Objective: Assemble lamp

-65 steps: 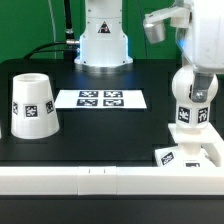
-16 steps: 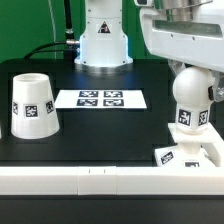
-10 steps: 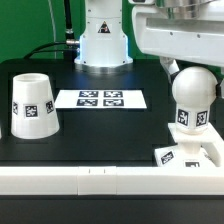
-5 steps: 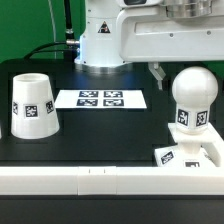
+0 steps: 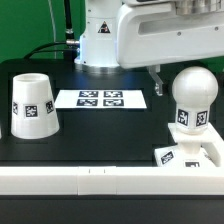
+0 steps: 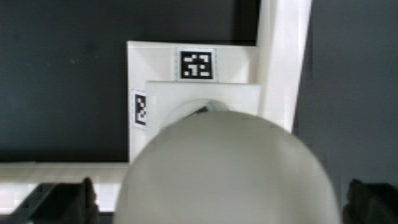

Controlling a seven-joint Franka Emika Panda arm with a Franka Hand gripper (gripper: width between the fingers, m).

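The white bulb [image 5: 192,97] stands upright on its neck in the flat square base [image 5: 190,153] at the exterior view's right, near the front edge. The tapered shade [image 5: 32,103] stands mouth down at the exterior view's left, apart from them. My gripper [image 5: 176,76] is open and empty at the height of the bulb's top. One grey finger [image 5: 157,80] shows beside the bulb, clear of it; the other is hidden. In the wrist view the bulb [image 6: 217,170] fills the space between my gripper's [image 6: 215,205] fingers, with gaps on both sides, above the tagged base [image 6: 196,95].
The marker board [image 5: 100,99] lies flat in the middle of the black table. The arm's white pedestal [image 5: 100,40] stands behind it. A white rail [image 5: 80,178] runs along the table's front edge.
The gripper has stayed open. The arm's white body has turned in place. The bulb stays upright on the base.
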